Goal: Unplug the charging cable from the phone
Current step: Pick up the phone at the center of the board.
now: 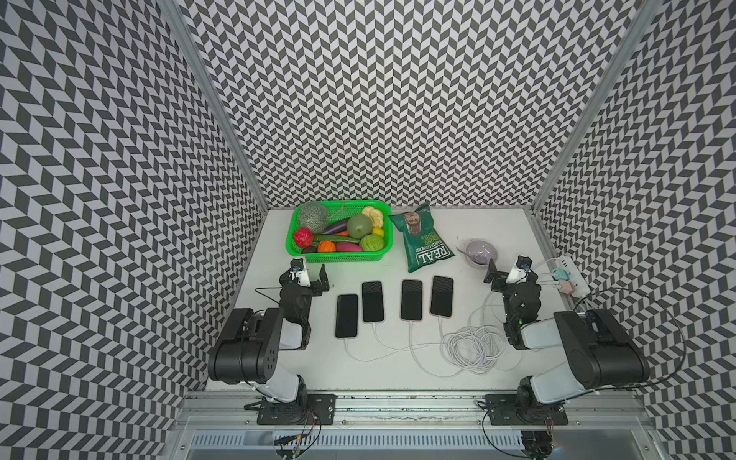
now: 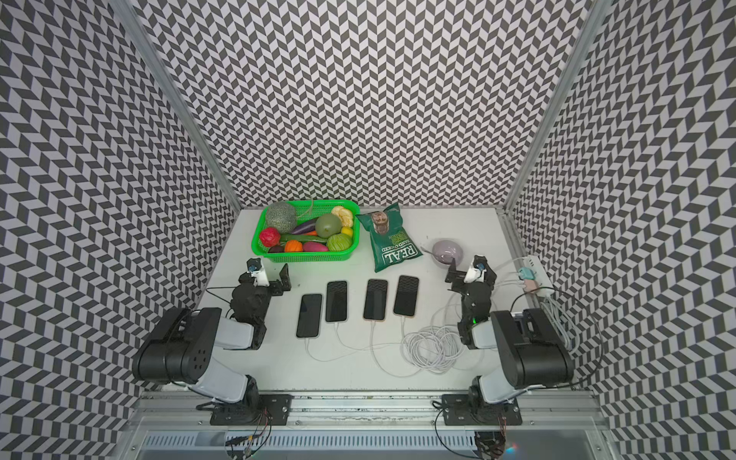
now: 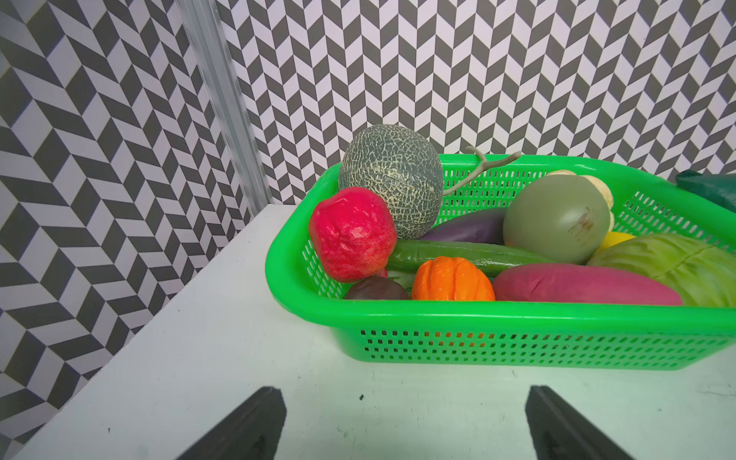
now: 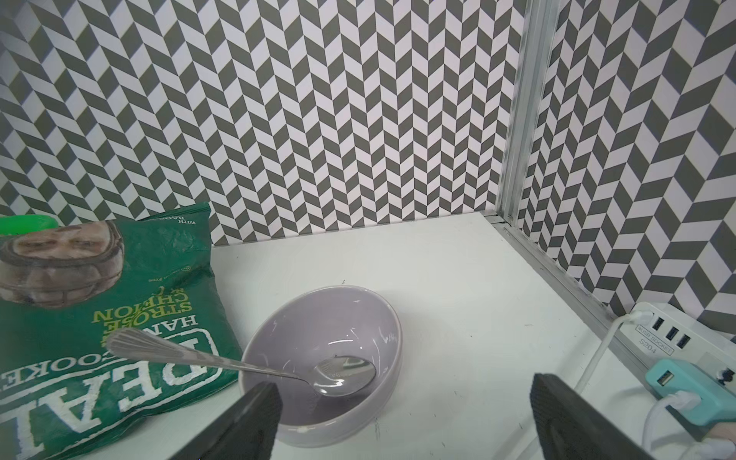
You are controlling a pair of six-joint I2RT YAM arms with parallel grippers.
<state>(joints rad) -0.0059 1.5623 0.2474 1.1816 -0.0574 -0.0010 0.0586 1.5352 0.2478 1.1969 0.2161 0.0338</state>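
Several dark phones lie face up in a row mid-table in both top views, from the leftmost phone (image 1: 346, 316) to the rightmost phone (image 1: 441, 296) (image 2: 406, 296). Each has a white charging cable plugged into its near end, and the cables run into a loose coil (image 1: 474, 348) (image 2: 432, 348). My left gripper (image 1: 310, 275) (image 3: 402, 422) hovers open left of the row, in front of the basket. To the right of the row, by the bowl, my right gripper (image 1: 507, 271) (image 4: 402, 418) is also open. Neither wrist view shows a phone.
A green basket (image 1: 338, 259) (image 3: 517, 318) of toy produce sits at the back. A green chip bag (image 1: 422, 243) (image 4: 99, 318) lies beside it. A lilac bowl (image 1: 480, 251) (image 4: 390, 318) holds a spoon (image 4: 199, 356). A white power strip (image 1: 573, 275) (image 4: 669, 338) lies along the right wall.
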